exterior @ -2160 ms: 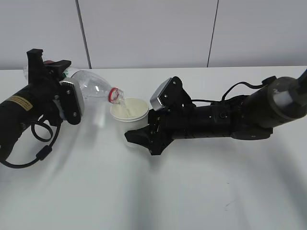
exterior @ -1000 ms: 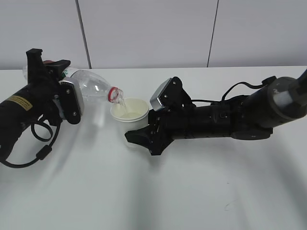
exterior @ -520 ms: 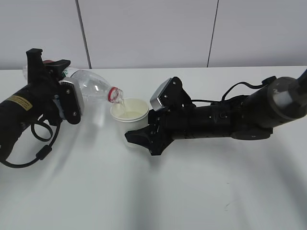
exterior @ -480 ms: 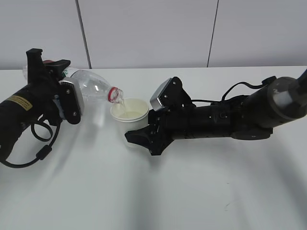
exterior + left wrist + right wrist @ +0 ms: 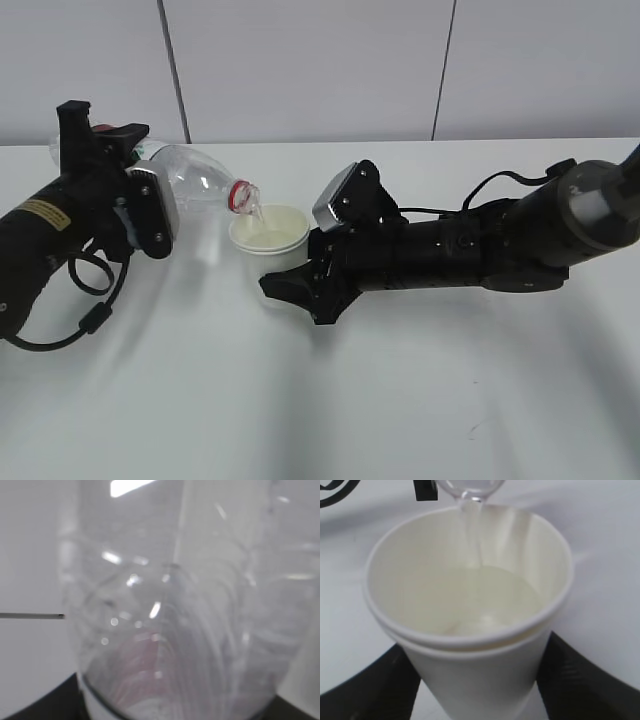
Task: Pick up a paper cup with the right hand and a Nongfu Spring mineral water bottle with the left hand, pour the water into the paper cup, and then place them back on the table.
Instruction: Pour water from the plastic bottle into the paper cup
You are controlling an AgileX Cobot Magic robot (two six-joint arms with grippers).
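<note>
The right hand (image 5: 300, 285) reaches in low from the right, its dark fingers (image 5: 365, 690) pressed against both sides of the paper cup (image 5: 268, 238), pinching it near the base. The cup stands upright just past the fingertips, and in the right wrist view it is partly filled, with a thin stream of water (image 5: 475, 545) dropping from above onto the pool inside.

The left hand (image 5: 110, 205) comes in from the left with its yellow sticker (image 5: 38, 212) showing and a looped black cable (image 5: 90, 300) hanging under it. It is clamped around the lower body of the Nongfu Spring mineral water bottle (image 5: 195, 180), which lies tipped nearly level, its red neck ring (image 5: 240, 196) and mouth hanging over the cup's far-left rim. The left wrist view is filled by the clear bottle wall, with the dark fingertips showing at the bottom corners.

Below both arms lies the white table (image 5: 330, 400), with grey wall panels (image 5: 310, 70) behind.
</note>
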